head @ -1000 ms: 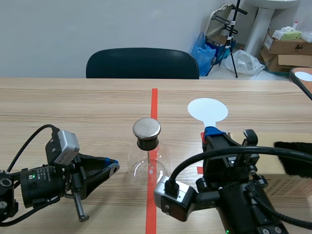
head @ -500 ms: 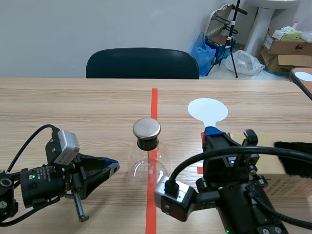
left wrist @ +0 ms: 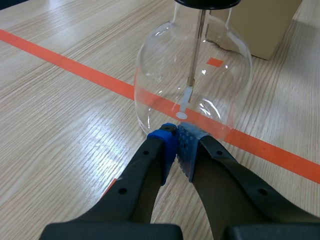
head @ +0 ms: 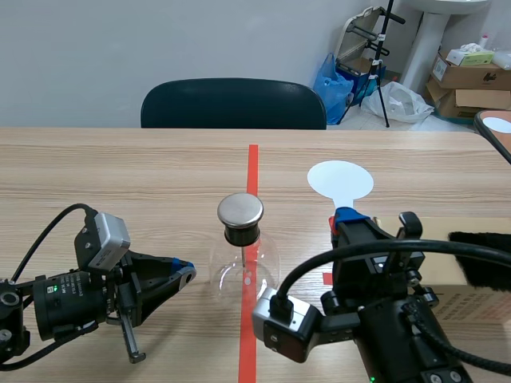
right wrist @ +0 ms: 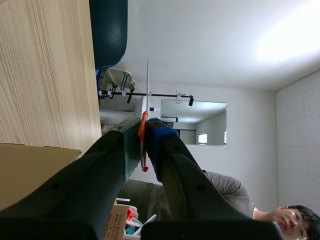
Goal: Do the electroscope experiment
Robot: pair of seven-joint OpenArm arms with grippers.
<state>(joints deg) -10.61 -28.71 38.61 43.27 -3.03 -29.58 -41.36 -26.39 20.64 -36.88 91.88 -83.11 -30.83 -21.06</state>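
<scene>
The electroscope is a clear glass flask with a round metal cap, standing on the red tape line at mid-table. My left gripper lies low just left of it, shut on nothing. In the left wrist view its tips nearly touch the flask, whose inner rod hangs down the middle. My right gripper is shut on the handle of a white round paddle, held to the right of the flask. Seen edge-on, the paddle rises from between the fingers.
A cardboard box with a black furry piece on it sits at the table's right edge, and shows behind the flask. A dark chair stands across the table. A person appears in the right wrist view.
</scene>
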